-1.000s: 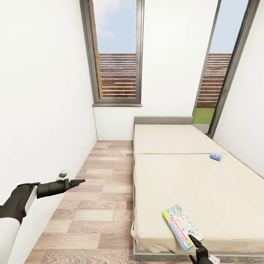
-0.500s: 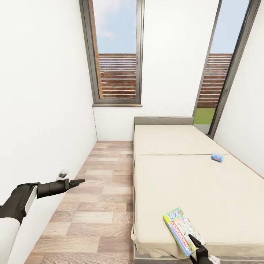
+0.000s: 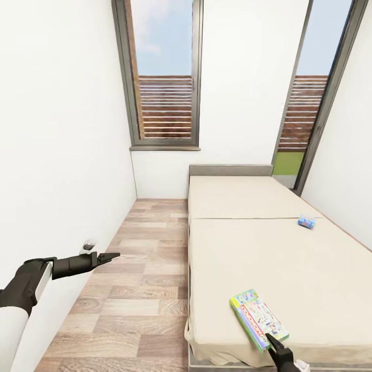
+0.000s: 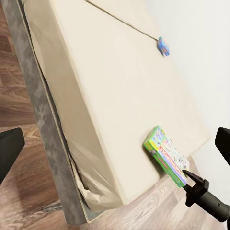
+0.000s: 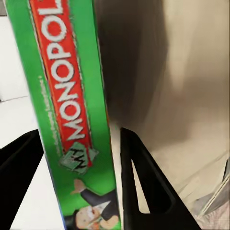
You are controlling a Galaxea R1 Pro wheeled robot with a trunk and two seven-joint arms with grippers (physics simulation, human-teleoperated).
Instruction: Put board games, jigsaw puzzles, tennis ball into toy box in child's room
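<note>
Where the bed runs back from the near edge toward the far wall, its cream top fills the head view from about 5 o'clock up to 1 o'clock, with brown plank floor alongside it at 7 o'clock. A green-edged board game lies flat on the bed close to its near edge, at roughly 5 o'clock in that view. The right claw sits at the box's nearest corner. Seen from the right wrist, the green side of the box, printed with a red Monopoly banner, stands between the two dark fingers; the claw is spread wide around the box edge, and whether the fingers touch it cannot be told. The left wrist view shows the same game at the mattress edge with the right claw at its near end.

A second, small blue board game rests far up the bed between 3 and 4 o'clock, near the right-hand wall; it also appears in the left wrist view.

The left claw is held out over the floor at about 8 o'clock, beside the white wall, well apart from the bed and gripping nothing; its fingers stand far apart at the edges of its wrist view.

Two tall windows pierce the far wall at 12 o'clock.
</note>
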